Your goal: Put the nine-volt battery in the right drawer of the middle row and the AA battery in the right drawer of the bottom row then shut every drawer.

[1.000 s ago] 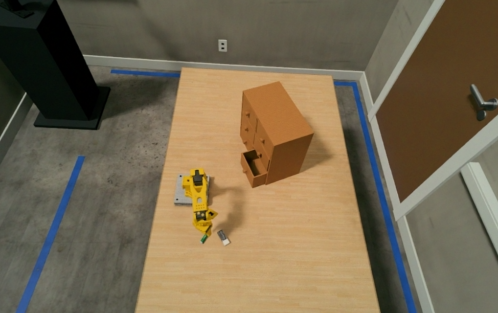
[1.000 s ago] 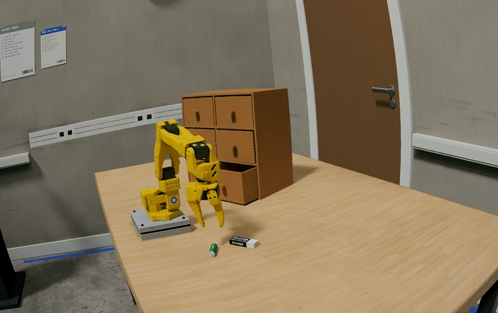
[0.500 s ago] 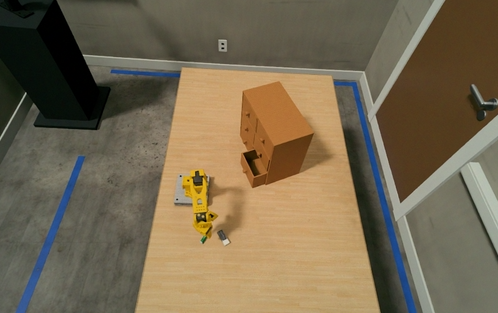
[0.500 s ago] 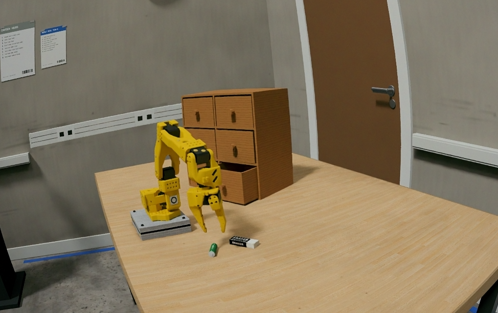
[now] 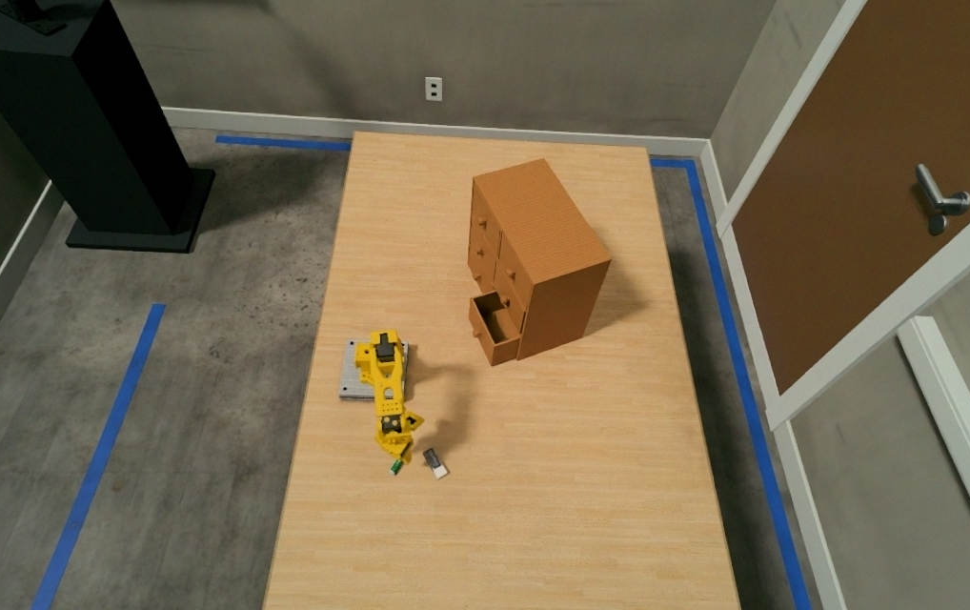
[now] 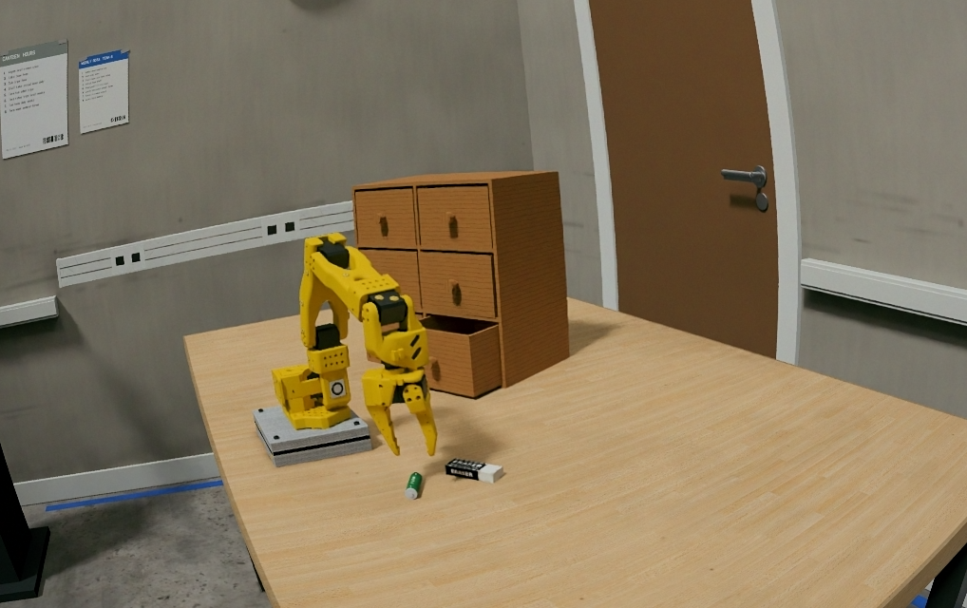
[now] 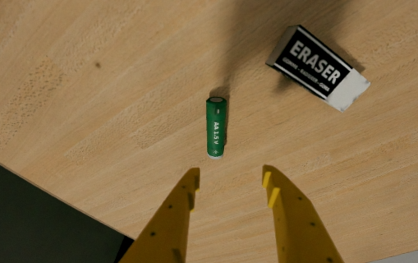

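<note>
The green AA battery lies on its side on the table. My gripper is open and empty, pointing down above the table close to the battery; in the wrist view the battery lies ahead of the fingertips, nearer the left one. The chest stands behind. Its right bottom drawer is pulled out, and I see nothing in the visible part of its inside. The right middle drawer is shut. No nine-volt battery is in view.
A black and white eraser lies beside the AA battery. The arm's grey base plate is near the table's left edge. The other drawers visible in the chest look shut; the arm partly hides the left column in the exterior view.
</note>
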Available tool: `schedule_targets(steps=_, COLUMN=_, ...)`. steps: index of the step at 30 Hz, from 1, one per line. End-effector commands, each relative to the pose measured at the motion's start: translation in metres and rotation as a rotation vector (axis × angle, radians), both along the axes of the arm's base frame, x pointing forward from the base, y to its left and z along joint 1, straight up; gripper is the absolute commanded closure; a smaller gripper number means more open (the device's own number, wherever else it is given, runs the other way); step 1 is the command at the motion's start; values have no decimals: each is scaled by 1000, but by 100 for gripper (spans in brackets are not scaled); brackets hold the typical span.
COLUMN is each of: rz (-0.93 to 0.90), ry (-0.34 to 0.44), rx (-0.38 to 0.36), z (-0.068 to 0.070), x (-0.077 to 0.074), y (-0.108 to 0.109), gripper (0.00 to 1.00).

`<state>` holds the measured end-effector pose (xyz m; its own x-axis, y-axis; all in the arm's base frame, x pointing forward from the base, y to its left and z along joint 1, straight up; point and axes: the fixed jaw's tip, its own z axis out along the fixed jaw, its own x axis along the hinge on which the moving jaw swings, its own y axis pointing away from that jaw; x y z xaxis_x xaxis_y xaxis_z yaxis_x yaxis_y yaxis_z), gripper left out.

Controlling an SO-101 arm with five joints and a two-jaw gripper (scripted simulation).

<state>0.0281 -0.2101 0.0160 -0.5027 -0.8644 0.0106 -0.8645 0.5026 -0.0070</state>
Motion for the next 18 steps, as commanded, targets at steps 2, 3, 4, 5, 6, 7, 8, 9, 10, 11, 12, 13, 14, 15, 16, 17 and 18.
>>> schedule_targets(steps=2, rz=-3, ry=1, rx=14, z=-4, x=-3, y=3, gripper=79)
schedule_targets(steps=3, rz=-3, ry=1, rx=14, z=-4, x=-3, y=3, gripper=79)
schedule_targets(steps=4, rz=-3, ry=1, rx=14, z=-4, x=-3, y=3, gripper=79)
schedule_targets(steps=5, rz=-3, ry=1, rx=14, z=-5, x=-3, y=3, gripper=79)
schedule_targets(steps=6, rz=-3, ry=1, rx=14, z=-5, x=-3, y=3, gripper=79)
schedule_targets(steps=7, rz=-3, ry=1, rx=14, z=-5, x=-3, y=4, gripper=79)
schedule_targets(steps=8, rz=-3, ry=1, rx=14, z=-5, x=-3, y=4, gripper=79)
schedule_targets(steps=9, rz=-3, ry=1, rx=14, z=-5, x=-3, y=4, gripper=79)
schedule_targets(steps=10, rz=-3, ry=1, rx=14, z=-5, x=-3, y=4, gripper=79)
schedule_targets(steps=11, rz=-3, ry=1, rx=14, z=-5, x=-3, y=4, gripper=79)
schedule_targets(steps=12, rz=-3, ry=1, rx=14, z=-5, x=-3, y=4, gripper=79)
schedule_targets(steps=13, rz=-3, ry=1, rx=14, z=-5, x=-3, y=4, gripper=79)
schedule_targets(steps=14, rz=-3, ry=1, rx=14, z=-5, x=-3, y=4, gripper=79)
schedule_targets(steps=15, rz=-3, ry=1, rx=14, z=-5, x=-3, y=4, gripper=79)
schedule_targets(steps=16, rz=-3, ry=1, rx=14, z=-5, x=-3, y=4, gripper=79)
schedule_targets(steps=17, rz=-3, ry=1, rx=14, z=-5, x=-3, y=4, gripper=79)
schedule_targets(steps=18, rz=-3, ry=1, rx=14, z=-5, x=-3, y=4, gripper=79)
